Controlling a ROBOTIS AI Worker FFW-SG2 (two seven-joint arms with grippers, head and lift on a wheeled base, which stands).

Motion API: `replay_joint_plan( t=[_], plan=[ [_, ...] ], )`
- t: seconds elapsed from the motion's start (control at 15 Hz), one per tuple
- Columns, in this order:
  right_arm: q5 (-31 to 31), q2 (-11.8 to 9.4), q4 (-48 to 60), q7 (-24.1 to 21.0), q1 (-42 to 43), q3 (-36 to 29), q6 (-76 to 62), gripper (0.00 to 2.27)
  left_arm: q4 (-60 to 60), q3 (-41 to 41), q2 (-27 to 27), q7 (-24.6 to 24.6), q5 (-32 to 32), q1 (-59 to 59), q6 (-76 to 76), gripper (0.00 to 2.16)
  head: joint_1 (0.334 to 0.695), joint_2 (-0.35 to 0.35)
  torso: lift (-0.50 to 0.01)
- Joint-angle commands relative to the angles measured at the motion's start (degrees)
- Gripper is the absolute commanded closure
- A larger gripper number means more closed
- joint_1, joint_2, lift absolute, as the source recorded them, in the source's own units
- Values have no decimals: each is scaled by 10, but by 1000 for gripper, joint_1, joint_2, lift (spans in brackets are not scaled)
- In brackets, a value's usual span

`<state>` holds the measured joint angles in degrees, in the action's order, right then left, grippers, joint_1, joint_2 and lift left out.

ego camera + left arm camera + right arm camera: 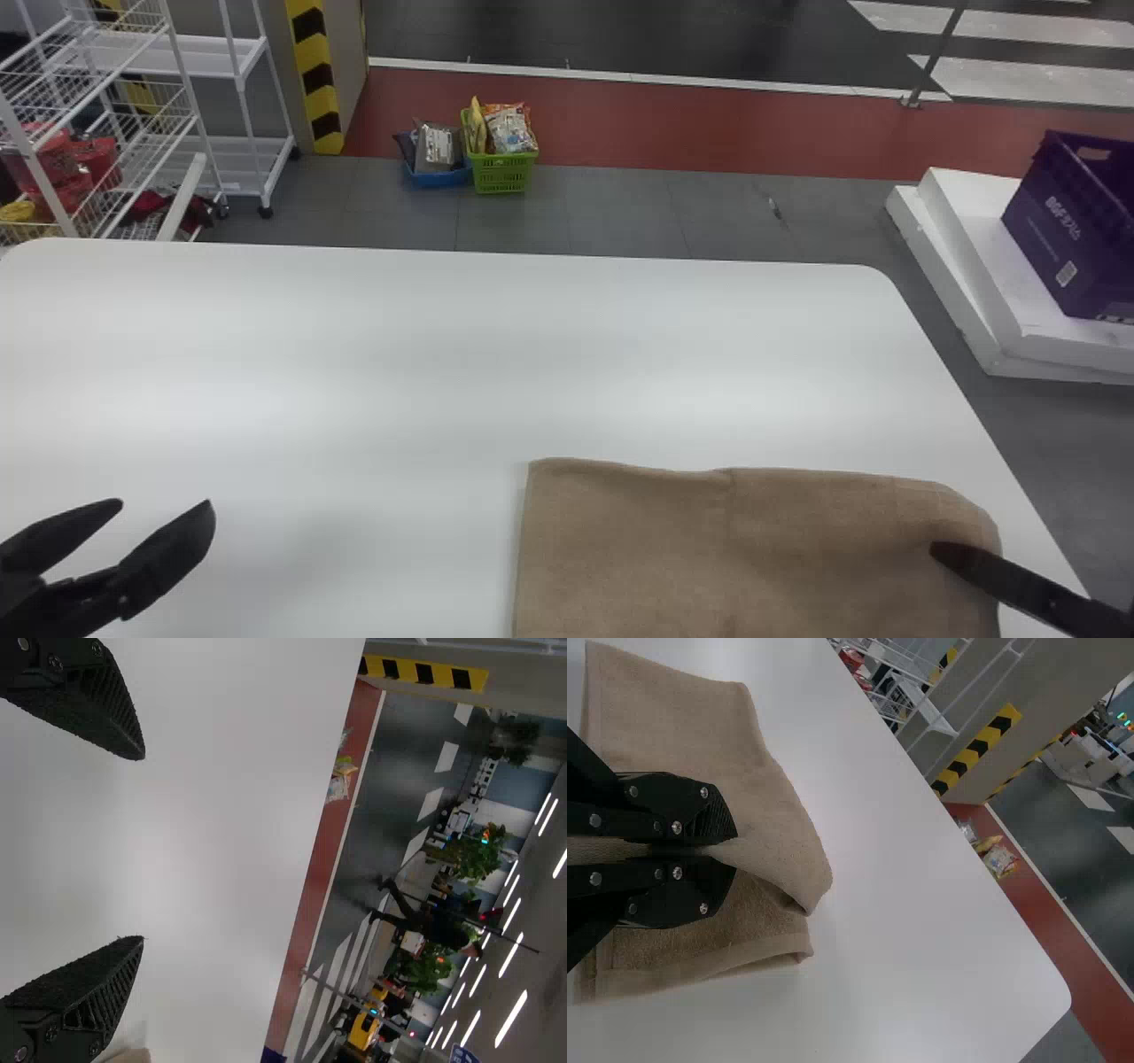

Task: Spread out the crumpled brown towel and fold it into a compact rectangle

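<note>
Brown towel (709, 549) lies beside the bench's (443, 354) right edge, pinched in my right gripper (959, 556). My left gripper (166, 503) stands spread, nearside of the far left corner.

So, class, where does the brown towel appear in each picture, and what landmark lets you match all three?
Head view: the towel, on the table's near right part.
Left wrist view: a sliver of towel beside the left gripper.
Right wrist view: the towel, pinched by the right gripper.
Shared landmark: the red floor strip.
</note>
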<state>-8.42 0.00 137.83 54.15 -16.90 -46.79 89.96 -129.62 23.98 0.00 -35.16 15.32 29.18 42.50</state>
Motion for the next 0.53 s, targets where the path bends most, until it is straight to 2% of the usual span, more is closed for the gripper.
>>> replay_joint_plan(
  t=[0.0, 0.2, 0.47],
  plan=[
    [28, 1, -20, 1, 4, 15, 1, 1055, 0, -3, -1, 0, -2, 0, 0, 76, 695, -142, -127],
    [67, 1, -43, 4, 7, 37, -2, 1055, -2, -7, -1, -1, -7, 0, 0, 76, 695, -147, -127],
    [81, 1, -68, 9, 19, 41, -7, 1055, -4, -10, -1, -1, -8, 1, 0, 76, 695, -155, -127]
  ],
)
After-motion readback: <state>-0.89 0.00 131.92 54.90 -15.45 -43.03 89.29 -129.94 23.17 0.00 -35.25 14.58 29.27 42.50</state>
